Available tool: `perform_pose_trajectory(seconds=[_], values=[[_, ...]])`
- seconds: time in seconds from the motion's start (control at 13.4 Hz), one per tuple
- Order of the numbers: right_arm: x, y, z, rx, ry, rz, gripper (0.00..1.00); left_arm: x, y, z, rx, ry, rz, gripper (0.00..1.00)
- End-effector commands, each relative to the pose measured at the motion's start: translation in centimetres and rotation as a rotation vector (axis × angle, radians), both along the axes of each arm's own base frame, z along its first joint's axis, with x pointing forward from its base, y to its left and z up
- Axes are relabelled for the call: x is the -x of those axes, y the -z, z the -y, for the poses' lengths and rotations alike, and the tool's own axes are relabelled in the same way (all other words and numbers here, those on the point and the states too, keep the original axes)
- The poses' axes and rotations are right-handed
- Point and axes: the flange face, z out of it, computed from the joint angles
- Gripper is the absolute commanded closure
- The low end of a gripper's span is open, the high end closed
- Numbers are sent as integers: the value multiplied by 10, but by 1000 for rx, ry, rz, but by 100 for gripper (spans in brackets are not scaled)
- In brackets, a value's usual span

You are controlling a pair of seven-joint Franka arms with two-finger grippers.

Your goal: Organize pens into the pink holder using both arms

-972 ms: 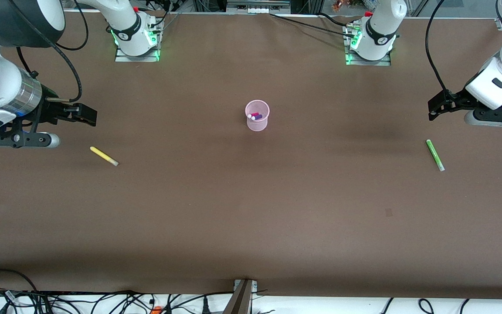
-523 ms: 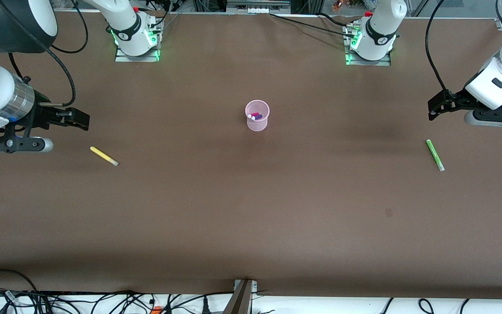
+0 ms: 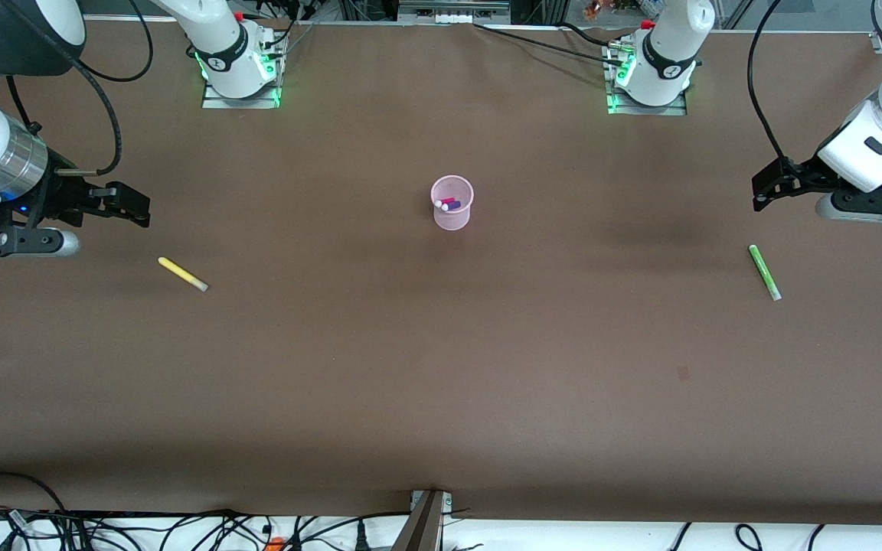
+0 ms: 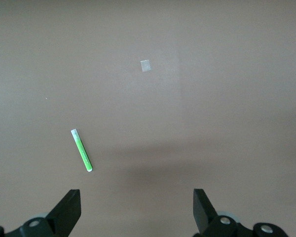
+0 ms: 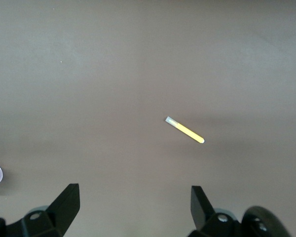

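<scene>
- Two pens, magenta (image 3: pixel 449 201) and purple (image 3: pixel 454 205), already stand in the pink holder (image 3: pixel 452 215) mid-table; from my remote desk, half the job looks done.
- My right gripper (image 3: pixel 132 207) hangs with fingers spread and empty, over the table near the yellow pen (image 3: pixel 182 274), which lies flat toward that arm's end.
- My left gripper (image 3: pixel 769 186), likewise spread and empty, hangs near the green pen (image 3: pixel 764 272), also flat at its own end.
- Risk, as I judge it: fingers closing across a slim pen may roll it away or scrape the table.
- Both arms reaching the light holder together could collide or tip it, spilling the pens.
</scene>
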Motion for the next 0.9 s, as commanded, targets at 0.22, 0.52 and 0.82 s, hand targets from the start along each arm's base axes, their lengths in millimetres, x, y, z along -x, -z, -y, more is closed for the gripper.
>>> perform_pose_trajectory(seconds=[0.22, 0.52, 0.82], values=[[13, -2, 10, 2, 8, -1, 0, 2, -7, -1, -22, 0, -2, 0], [11, -1, 13, 3, 21, -5, 0, 2, -7, -1, -22, 3, -2, 0], [12, 0, 14, -7, 28, -20, 0, 1, -6, 1, -24, 10, -2, 0]])
